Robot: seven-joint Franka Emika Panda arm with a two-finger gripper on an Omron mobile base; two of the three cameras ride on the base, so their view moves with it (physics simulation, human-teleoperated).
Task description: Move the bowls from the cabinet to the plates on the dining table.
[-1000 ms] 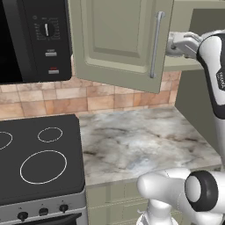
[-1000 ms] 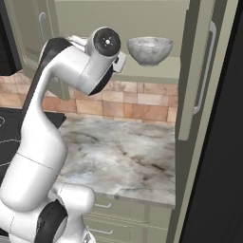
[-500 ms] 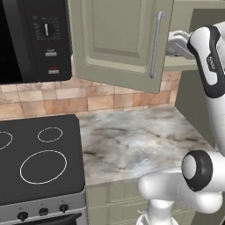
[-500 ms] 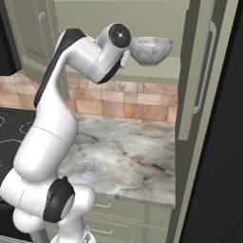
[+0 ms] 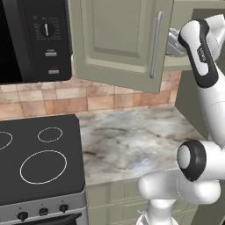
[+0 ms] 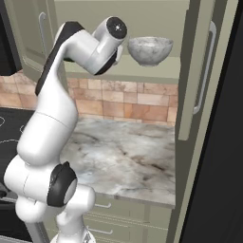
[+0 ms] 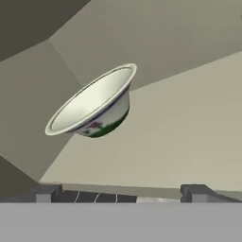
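**A:** Where is the hand [image 7: 120, 191], and what is it doing?

**B:** It is up at the open cabinet [image 6: 156, 14]. In the hand view its two dark fingertips [image 7: 47, 193] stand far apart at the bottom, spread wide with nothing between them. In both base views the arm's own white links cover the hand, so its fingers cannot be made out there.

**A:** And the bowls?

**B:** The cream-white bowl [image 7: 92, 104] sits on the cabinet shelf [image 7: 179, 142] ahead of the fingertips, apart from them, towards the back corner where the shelf meets the cabinet walls. It looks tilted, but that view rolls with the hand, so I cannot say it really leans. There is a green and reddish marking on its side, too small to read.

**A:** The grey one?

**B:** The mottled grey bowl [image 6: 150, 50] stands upright on the shelf near its front edge in the right base view, just beside the arm's upper link. Its left rim is not covered by that link. In the left base view it does not show.

**A:** What else is around?

**B:** The left cabinet door [image 5: 121, 41] hangs open over the marble surface [image 5: 132, 143]; the right door [image 6: 197, 71] is seen edge-on. A black stove [image 5: 37, 158] adjoins the surface's left edge, cut off by the frame, with a microwave [image 5: 35, 39] above it.
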